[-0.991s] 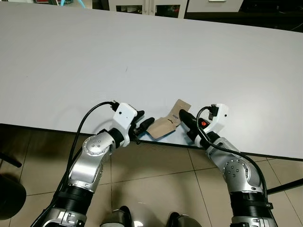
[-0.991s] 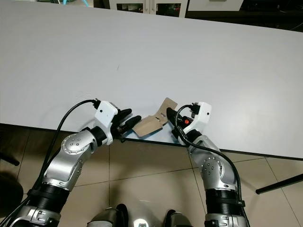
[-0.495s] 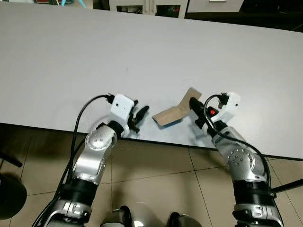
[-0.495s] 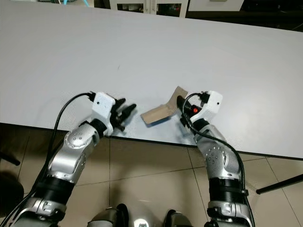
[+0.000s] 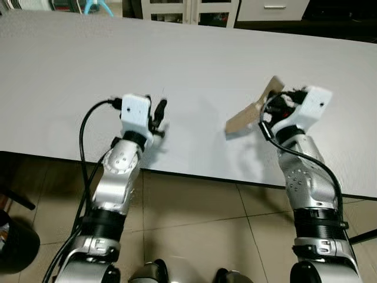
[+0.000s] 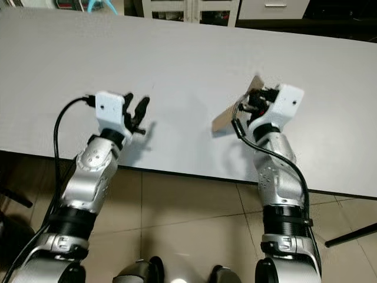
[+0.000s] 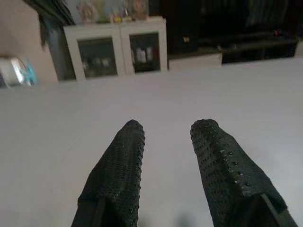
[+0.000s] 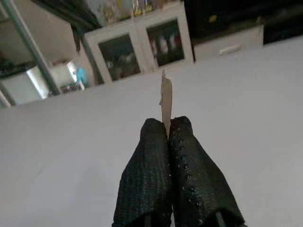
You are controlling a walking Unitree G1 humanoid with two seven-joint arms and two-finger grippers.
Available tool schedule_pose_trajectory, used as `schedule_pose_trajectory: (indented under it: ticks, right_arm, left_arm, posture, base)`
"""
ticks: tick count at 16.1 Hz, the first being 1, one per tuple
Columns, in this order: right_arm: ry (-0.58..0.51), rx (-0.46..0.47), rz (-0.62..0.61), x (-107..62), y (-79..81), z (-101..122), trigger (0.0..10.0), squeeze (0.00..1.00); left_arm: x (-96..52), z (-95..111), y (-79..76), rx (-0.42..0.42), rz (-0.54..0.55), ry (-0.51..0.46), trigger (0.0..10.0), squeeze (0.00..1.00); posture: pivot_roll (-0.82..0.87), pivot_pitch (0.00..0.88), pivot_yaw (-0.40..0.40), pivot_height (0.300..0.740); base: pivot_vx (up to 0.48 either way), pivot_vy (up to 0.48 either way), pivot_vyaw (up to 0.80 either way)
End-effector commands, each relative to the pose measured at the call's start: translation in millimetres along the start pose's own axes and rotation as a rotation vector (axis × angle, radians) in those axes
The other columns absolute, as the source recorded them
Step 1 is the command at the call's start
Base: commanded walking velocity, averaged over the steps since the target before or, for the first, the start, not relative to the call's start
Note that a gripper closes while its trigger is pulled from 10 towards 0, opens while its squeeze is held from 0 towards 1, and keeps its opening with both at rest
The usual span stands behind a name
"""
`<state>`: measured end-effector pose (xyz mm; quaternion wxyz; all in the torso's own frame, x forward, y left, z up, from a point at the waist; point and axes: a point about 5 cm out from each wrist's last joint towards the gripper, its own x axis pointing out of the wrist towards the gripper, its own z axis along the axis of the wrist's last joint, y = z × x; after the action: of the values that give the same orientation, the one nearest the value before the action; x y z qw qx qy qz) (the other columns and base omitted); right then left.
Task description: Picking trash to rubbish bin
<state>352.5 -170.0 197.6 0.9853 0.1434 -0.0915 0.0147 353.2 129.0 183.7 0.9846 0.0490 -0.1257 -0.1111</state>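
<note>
Over the white table [image 5: 194,53] near its front edge, the left gripper [image 5: 158,113] hovers with fingers spread, empty. Farther right, the right gripper [image 8: 168,128] pinches a brown cardboard scrap [image 5: 252,112], lifted off the surface, its long axis slanting down toward the left.

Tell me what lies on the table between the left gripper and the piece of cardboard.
Nothing: in the left eye view, bare white table separates the open left gripper from the cardboard scrap, which the right gripper pinches above the tabletop.
</note>
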Motion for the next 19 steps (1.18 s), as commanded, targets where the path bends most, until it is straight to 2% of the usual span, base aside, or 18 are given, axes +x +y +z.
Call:
schedule_pose_trajectory:
  ticks: [1, 4, 6, 8, 9, 12, 15, 19]
  right_arm:
    - [-0.034, -0.035, -0.037, 1.4, -3.3, 3.5, 10.0, 0.00]
    - [-0.065, -0.076, -0.062, -1.7, -4.9, 3.5, 10.0, 0.00]
    - [-0.069, -0.070, -0.087, -3.8, -4.6, -0.4, 10.0, 0.00]
    - [-0.059, -0.077, -0.108, -7.3, -6.4, -6.2, 10.0, 0.00]
    - [-0.053, -0.106, -0.117, -9.8, -8.6, -10.5, 10.0, 0.00]
    - [-0.030, -0.110, -0.151, -14.8, -13.0, -21.1, 10.0, 0.00]
    - [-0.029, -0.093, -0.155, -13.5, -9.0, -24.9, 10.0, 0.00]
    - [-0.007, -0.090, -0.144, -11.1, -2.0, -31.9, 10.0, 0.00]
  left_arm:
    - [1.2, 3.3, 0.5, -0.002, 0.032, -0.023, 10.0, 0.00]
    - [1.0, 4.7, 1.0, 0.007, 0.059, -0.039, 10.0, 0.00]
    - [-0.6, 4.6, 0.0, -0.005, 0.085, -0.054, 10.0, 0.00]
    - [-3.0, 0.8, -5.0, 0.011, 0.079, -0.054, 10.0, 0.00]
    - [-4.2, -1.3, -8.1, 0.005, 0.079, -0.053, 10.0, 0.00]
    - [-5.8, -7.6, -19.5, -0.028, 0.060, -0.034, 10.0, 0.00]
    - [-4.3, -10.1, -27.1, -0.030, 0.045, -0.030, 10.0, 0.00]
    - [-1.4, -11.2, -26.9, -0.024, 0.066, -0.024, 10.0, 0.00]
  posture:
    - [-0.05, 0.075, 0.034, 0.740]
    - [-0.06, 0.055, 0.046, 0.740]
    - [-0.07, 0.035, 0.055, 0.740]
    - [-0.07, 0.014, 0.061, 0.740]
    - [-0.07, 0.000, 0.067, 0.740]
    - [-0.08, 0.000, 0.073, 0.740]
    - [-0.09, 0.000, 0.075, 0.740]
    - [-0.07, 0.000, 0.062, 0.740]
  base:
    - [0.000, 0.000, 0.00]
    - [0.000, 0.000, 0.00]
    - [0.000, 0.000, 0.00]
    - [0.000, 0.000, 0.00]
    - [0.000, 0.000, 0.00]
    - [0.000, 0.000, 0.00]
    - [0.000, 0.000, 0.00]
    - [0.000, 0.000, 0.00]
